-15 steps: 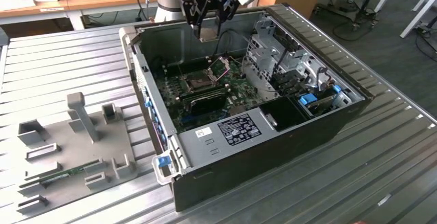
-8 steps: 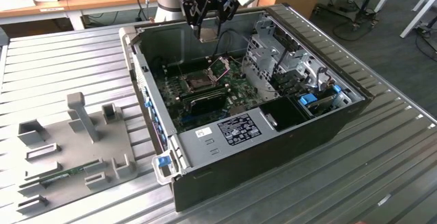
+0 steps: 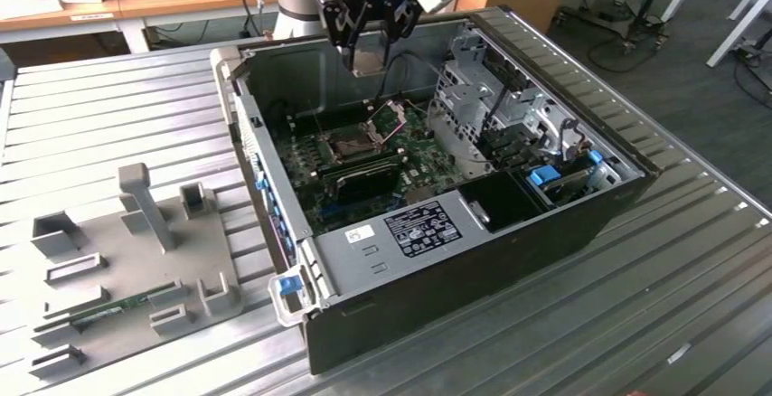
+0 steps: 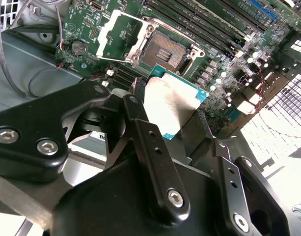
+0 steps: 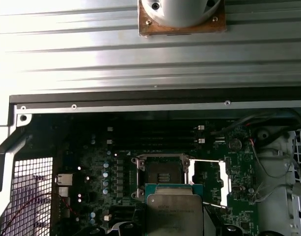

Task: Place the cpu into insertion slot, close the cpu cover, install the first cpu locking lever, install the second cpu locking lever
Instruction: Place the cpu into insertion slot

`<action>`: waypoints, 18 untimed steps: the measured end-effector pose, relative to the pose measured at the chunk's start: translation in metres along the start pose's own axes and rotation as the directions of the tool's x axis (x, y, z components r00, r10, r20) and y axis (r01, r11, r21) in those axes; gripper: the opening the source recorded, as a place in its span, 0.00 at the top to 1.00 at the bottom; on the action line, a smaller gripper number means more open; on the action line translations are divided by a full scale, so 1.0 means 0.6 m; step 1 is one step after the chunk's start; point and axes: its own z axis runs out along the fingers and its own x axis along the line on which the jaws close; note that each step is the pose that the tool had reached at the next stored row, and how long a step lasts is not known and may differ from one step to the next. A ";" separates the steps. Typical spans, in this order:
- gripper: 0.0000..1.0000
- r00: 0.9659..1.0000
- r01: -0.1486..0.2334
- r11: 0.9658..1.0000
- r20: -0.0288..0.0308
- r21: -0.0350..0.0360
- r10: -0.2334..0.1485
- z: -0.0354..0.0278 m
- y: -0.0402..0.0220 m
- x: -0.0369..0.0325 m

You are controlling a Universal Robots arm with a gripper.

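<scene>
Exterior view, L to R: a flat grey plastic fixture tray point(image 3: 133, 260) w/ upright posts lies at lower left on the ribbed silver metal table point(image 3: 108, 116). Just beside it, centre frame, sits the open black metal computer case point(image 3: 483, 269). Its side panel is off, w/ the green motherboard point(image 3: 410, 174) exposed inside.

The black two-finger gripper point(image 3: 368, 63) hangs at upper centre, over the far part of the board. It is clenched on the cpu point(image 4: 172, 98), a small thin square chip w/ a dull grey metal top.

On the board below is the dark square insertion slot point(image 3: 339, 149), unfilled. The cpu cover point(image 3: 389, 123), a small silvery hinged metal frame, stands flipped up just to the exterior view's right of the slot. Further right, a silver perforated metal drive cage point(image 3: 465, 98) takes up that end of the case.

Second wrist view: the black fingers point(image 4: 150, 142) pinch the chip by two opposite edges. The chip is in the air, apart from the board and near the slot point(image 4: 167, 49). The cover point(image 4: 105, 32) is swung open beside the slot, green board showing thru its window.

First wrist view: the cpu point(image 5: 174, 214) sits nearer the camera than the slot point(image 5: 162, 174), whose contact field is bare. The cover point(image 5: 222, 179) is open alongside.
</scene>
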 end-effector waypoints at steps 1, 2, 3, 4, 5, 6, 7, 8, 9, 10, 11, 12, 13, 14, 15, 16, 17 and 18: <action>0.46 1.000 0.000 1.000 0.000 0.000 0.000 0.002 0.000 0.000; 0.46 1.000 0.000 1.000 0.000 0.000 0.000 0.004 0.000 0.000; 0.46 1.000 0.000 1.000 0.000 0.000 0.000 0.006 0.000 0.000; 0.46 1.000 0.000 1.000 0.000 0.000 0.000 0.007 -0.001 0.000; 0.46 1.000 0.000 1.000 0.000 0.000 0.000 0.009 -0.001 0.000; 0.46 1.000 0.000 1.000 0.000 0.000 0.000 0.011 -0.001 0.001; 0.46 1.000 0.000 1.000 0.000 0.000 0.000 0.014 -0.001 0.001; 0.46 1.000 0.000 1.000 0.000 0.000 0.000 0.017 -0.002 0.001; 0.46 1.000 0.000 1.000 0.000 0.000 0.000 0.020 -0.002 0.001; 0.46 1.000 0.000 1.000 0.000 0.000 0.000 0.023 -0.002 0.001; 0.46 1.000 0.000 1.000 0.000 0.000 0.000 0.026 -0.002 0.001; 0.46 1.000 0.000 1.000 0.000 0.000 0.000 0.029 -0.003 0.001; 0.46 1.000 0.000 1.000 0.000 0.000 0.000 0.032 -0.003 0.001; 0.46 1.000 0.000 1.000 0.000 0.000 0.000 0.035 -0.003 0.001; 0.46 1.000 0.000 1.000 0.000 0.000 0.000 0.037 -0.003 0.001; 0.46 1.000 0.000 1.000 0.000 0.000 0.000 0.040 -0.004 0.001; 0.46 1.000 0.000 1.000 0.000 0.000 0.000 0.042 -0.004 0.001; 0.46 1.000 0.000 1.000 0.000 0.000 0.000 0.045 -0.004 0.002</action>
